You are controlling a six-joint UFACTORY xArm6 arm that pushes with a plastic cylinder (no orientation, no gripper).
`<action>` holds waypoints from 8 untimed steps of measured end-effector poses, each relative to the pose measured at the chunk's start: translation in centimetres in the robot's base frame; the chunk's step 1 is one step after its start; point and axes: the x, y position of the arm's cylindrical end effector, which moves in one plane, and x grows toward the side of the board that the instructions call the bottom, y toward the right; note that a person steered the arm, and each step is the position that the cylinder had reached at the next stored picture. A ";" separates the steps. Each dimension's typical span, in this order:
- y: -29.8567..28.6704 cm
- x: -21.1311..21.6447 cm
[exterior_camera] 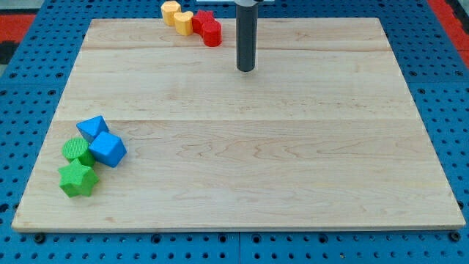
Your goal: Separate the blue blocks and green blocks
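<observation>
Two blue blocks sit at the board's lower left: a blue triangular block (92, 127) and a blue cube (108, 149) just below it. Touching them on the left are a green round block (76, 151) and, below it, a green star-shaped block (78, 179). The four form one tight cluster. My tip (245, 70) is at the view's top centre, far up and to the right of the cluster, touching no block.
Two yellow blocks (176, 16) and two red blocks (207, 27) lie in a row at the board's top edge, left of my tip. The wooden board (293, 161) lies on a blue perforated table (22, 88).
</observation>
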 end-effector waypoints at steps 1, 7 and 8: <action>-0.7 3.4; -25.8 14.7; -24.4 17.3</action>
